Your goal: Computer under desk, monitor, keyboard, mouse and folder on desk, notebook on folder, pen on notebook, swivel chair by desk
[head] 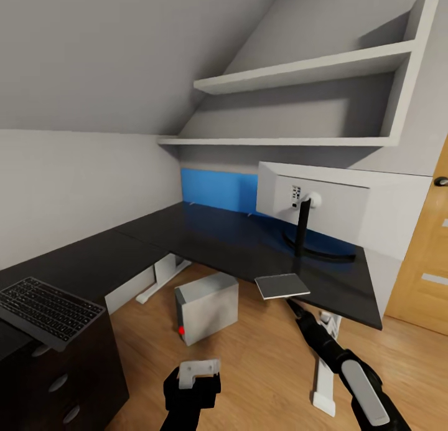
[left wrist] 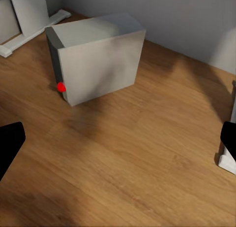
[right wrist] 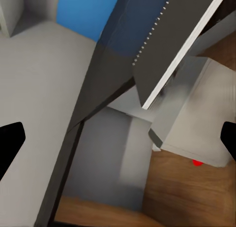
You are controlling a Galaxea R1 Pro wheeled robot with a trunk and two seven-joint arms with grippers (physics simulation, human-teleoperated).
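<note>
Wood floor (left wrist: 128,168): computer (left wrist: 96,57) just ahead of left hand (left wrist: 118,138), spread wide, empty.

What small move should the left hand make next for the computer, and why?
Probably ease the left hand forward toward the computer. The hand is open and not touching the case. The case stands on the floor, seemingly not fully beneath the desk, so a gentle push looks needed.

- The 2 black fingertips (right wrist: 11,143) sit at the frame's left and right edges, spread wide.
- A blue wall panel (right wrist: 86,13) fills the upper left.
- The computer (right wrist: 196,123), its red light showing, sits at right.
</note>
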